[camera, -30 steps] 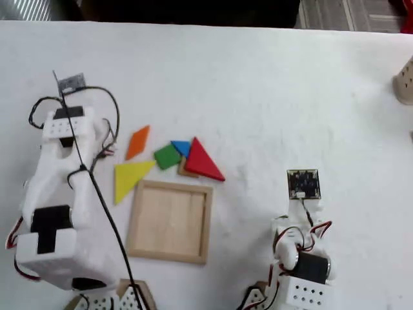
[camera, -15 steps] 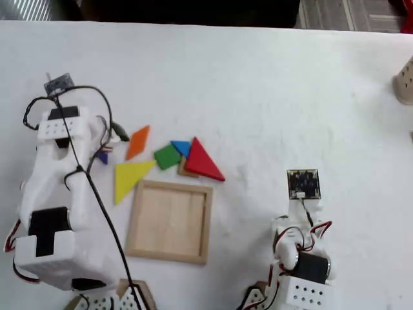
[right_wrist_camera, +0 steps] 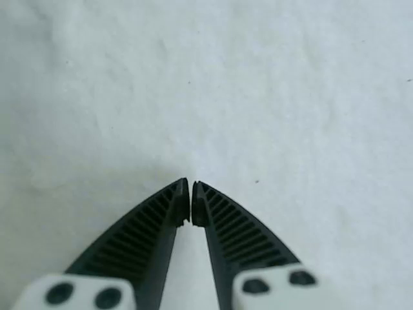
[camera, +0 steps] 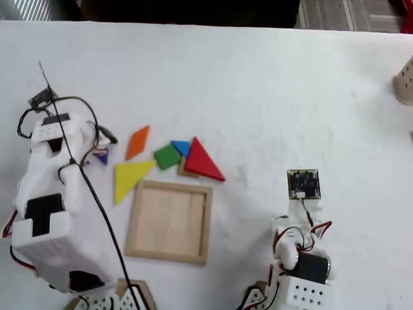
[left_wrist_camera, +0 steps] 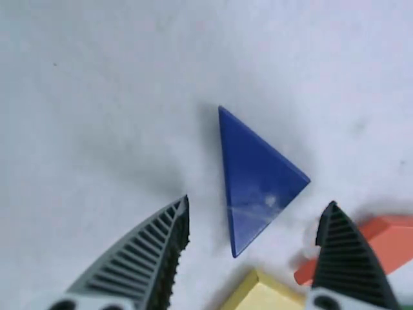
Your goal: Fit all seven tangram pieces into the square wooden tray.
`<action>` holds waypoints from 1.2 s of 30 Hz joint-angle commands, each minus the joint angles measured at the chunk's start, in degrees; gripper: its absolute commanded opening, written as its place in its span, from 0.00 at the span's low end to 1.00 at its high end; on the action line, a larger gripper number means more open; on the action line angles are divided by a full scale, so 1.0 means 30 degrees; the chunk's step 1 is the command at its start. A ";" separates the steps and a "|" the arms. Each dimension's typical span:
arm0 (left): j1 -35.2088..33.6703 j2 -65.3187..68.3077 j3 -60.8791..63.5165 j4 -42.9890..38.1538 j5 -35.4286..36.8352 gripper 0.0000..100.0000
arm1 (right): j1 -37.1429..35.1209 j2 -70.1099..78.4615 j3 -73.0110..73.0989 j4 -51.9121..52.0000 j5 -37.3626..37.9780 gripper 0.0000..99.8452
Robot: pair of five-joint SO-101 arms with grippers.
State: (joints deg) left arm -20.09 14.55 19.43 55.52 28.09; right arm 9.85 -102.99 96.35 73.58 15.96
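Now our left claw (left_wrist_camera: 257, 203) has drawn back, uncovering the blue triangle (left_wrist_camera: 255, 181). It lies flat between wide-open, empty jaws, outside the tray (camera: 174, 186), so we can grasp it next.

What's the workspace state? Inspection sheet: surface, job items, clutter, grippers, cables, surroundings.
Surface: white table.
Job's things: wooden tray holds no pieces; yellow triangle, orange parallelogram, green square, light blue triangle, red triangle, brown piece partly under it, dark blue triangle all outside.
Clutter: perforated beige object at table's edge.
Grippers: left gripper open around dark blue triangle; right gripper shut over bare table.
Cables: black cable draped over left arm.
Surroundings: dark area beyond table.
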 commanded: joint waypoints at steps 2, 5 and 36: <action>0.0249 0.0015 -0.1260 -0.0498 -0.0147 0.31 | 0.0190 -0.0073 0.0029 -0.0337 0.0205 0.02; 0.0249 0.0015 -0.1524 -0.0674 -0.0147 0.31 | 0.0190 -0.0073 0.0029 -0.0337 0.0205 0.02; 0.0132 0.1832 -0.3399 -0.0117 -0.0264 0.31 | 0.0220 -0.0073 0.0029 -0.0337 0.0205 0.02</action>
State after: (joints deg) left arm -20.09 20.09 13.10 54.46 27.82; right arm 9.85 -102.99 96.35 73.58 15.96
